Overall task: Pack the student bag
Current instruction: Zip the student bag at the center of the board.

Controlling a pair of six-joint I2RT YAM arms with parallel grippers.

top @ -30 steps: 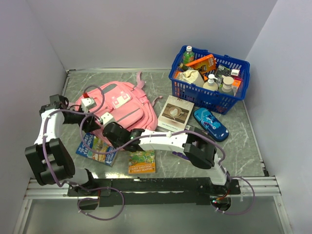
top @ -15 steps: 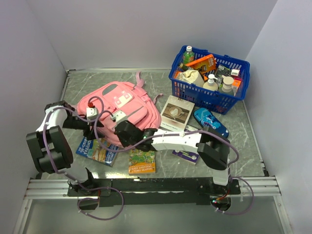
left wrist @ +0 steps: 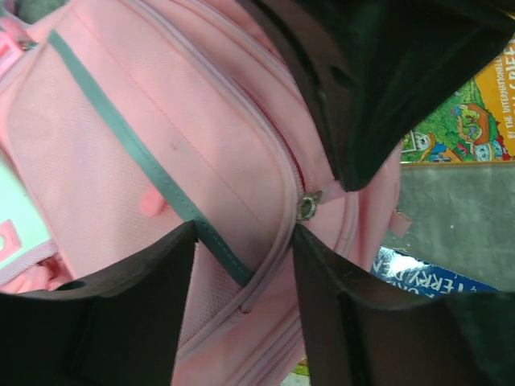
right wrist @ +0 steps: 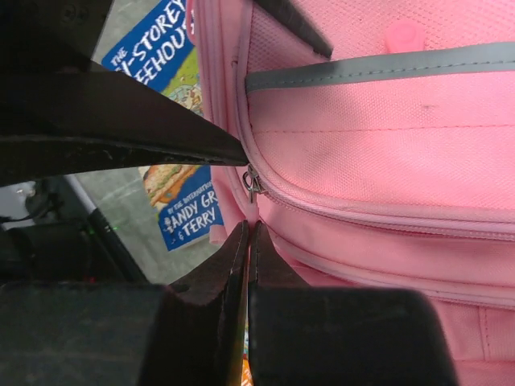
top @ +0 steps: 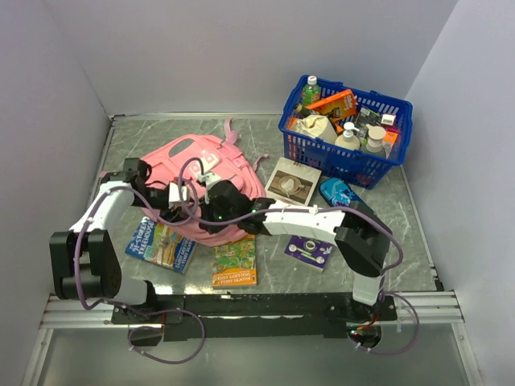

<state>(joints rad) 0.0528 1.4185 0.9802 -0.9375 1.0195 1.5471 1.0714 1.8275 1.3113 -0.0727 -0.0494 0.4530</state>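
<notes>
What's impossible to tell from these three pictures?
Inside the pink backpack: every view shows only its outer fabric.
Right wrist view: whether the right gripper pinches anything; its closed tips hide the spot.
Top view: labels in the blue basket, too small; the blue case, partly under the right arm.

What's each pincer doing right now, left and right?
Left pincer: open over the soft pink fabric backpack, holding nothing.
Right pincer: closed beside the backpack's small metal zipper pull; whether it pinches fabric cannot be told.
</notes>
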